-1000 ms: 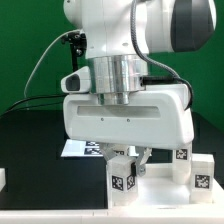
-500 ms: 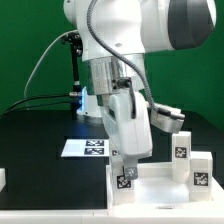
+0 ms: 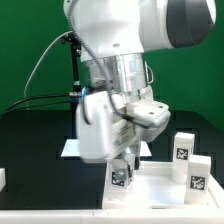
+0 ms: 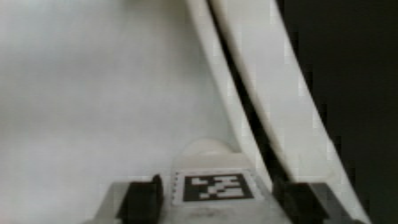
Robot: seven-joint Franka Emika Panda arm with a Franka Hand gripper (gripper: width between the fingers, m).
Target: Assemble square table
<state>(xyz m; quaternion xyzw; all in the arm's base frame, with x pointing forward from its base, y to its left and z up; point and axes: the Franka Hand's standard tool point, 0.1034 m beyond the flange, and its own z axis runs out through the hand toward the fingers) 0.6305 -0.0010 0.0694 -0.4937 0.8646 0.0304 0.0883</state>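
My gripper (image 3: 121, 165) is shut on a short white tagged leg (image 3: 120, 180) that stands upright at the near corner of the white square slab (image 3: 160, 185) toward the exterior view's left. In the wrist view the leg (image 4: 217, 180) sits between my two dark fingers (image 4: 139, 200), its tag facing the camera, above the slab (image 4: 89, 90) and its raised rim (image 4: 249, 90). Two more tagged legs (image 3: 183, 148) (image 3: 199, 172) stand at the slab's side toward the exterior view's right.
The marker board (image 3: 72, 148) lies flat on the black table behind the slab, mostly hidden by my arm. A small white block (image 3: 3, 178) sits at the exterior view's left edge. A green wall stands behind.
My wrist has turned about its upright axis over the last second while staying over the same leg. The leg stays at the slab's corner.
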